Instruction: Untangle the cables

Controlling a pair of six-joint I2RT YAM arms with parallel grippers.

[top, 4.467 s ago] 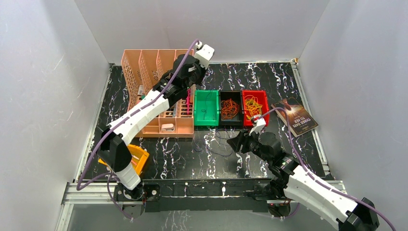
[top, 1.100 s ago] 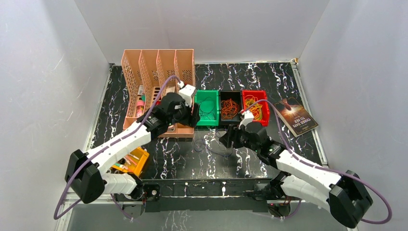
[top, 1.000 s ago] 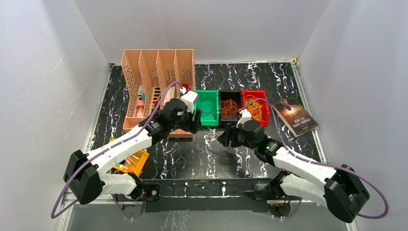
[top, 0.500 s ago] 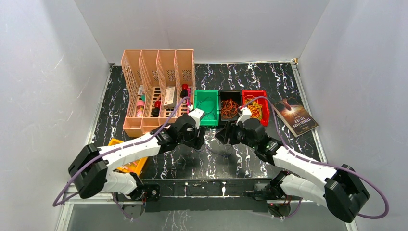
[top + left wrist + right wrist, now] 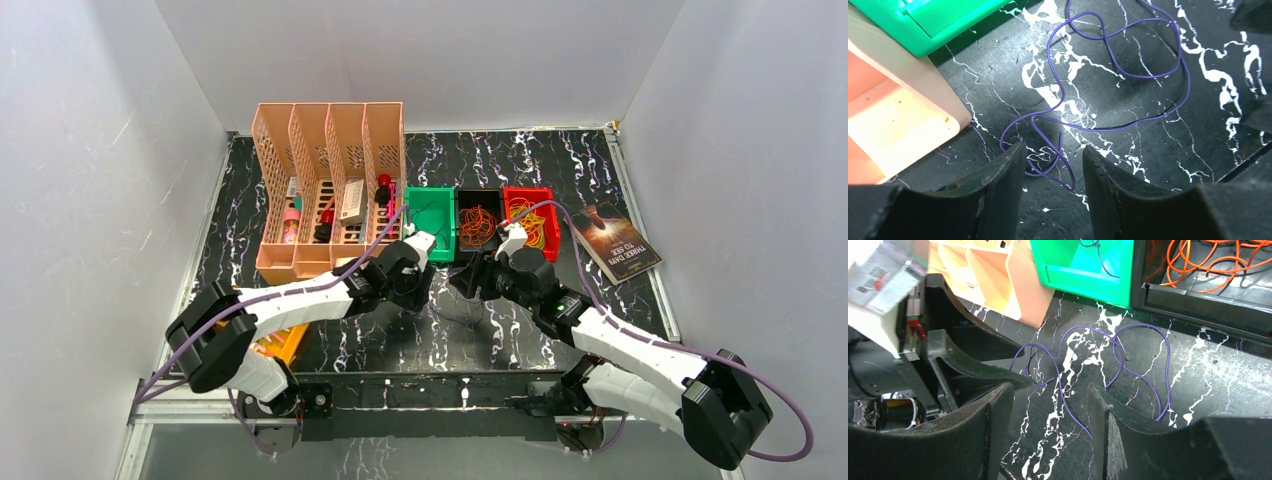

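A thin purple cable (image 5: 1093,129) lies in loose crossed loops on the black marbled table, in front of the bins. My left gripper (image 5: 1054,150) hangs low over its left end, open, with a small loop of the cable on the table between the fingertips. My right gripper (image 5: 1050,390) faces it from the right, open, with one strand of the same cable (image 5: 1168,375) running between its fingers. In the top view the left gripper (image 5: 425,290) and the right gripper (image 5: 462,283) almost meet. Orange cables (image 5: 478,225) fill the black bin and yellow cables (image 5: 525,220) fill the red bin.
A green bin (image 5: 432,240) holding one dark cable stands left of the black and red bins. The peach file organiser (image 5: 330,190) stands at the back left, close to the left gripper. A book (image 5: 612,243) lies at the right. A yellow tray (image 5: 288,335) sits under the left arm.
My left arm has swung down from the organiser to the table beside the right gripper, and its jaws have opened wider. The right gripper has edged towards the bins.
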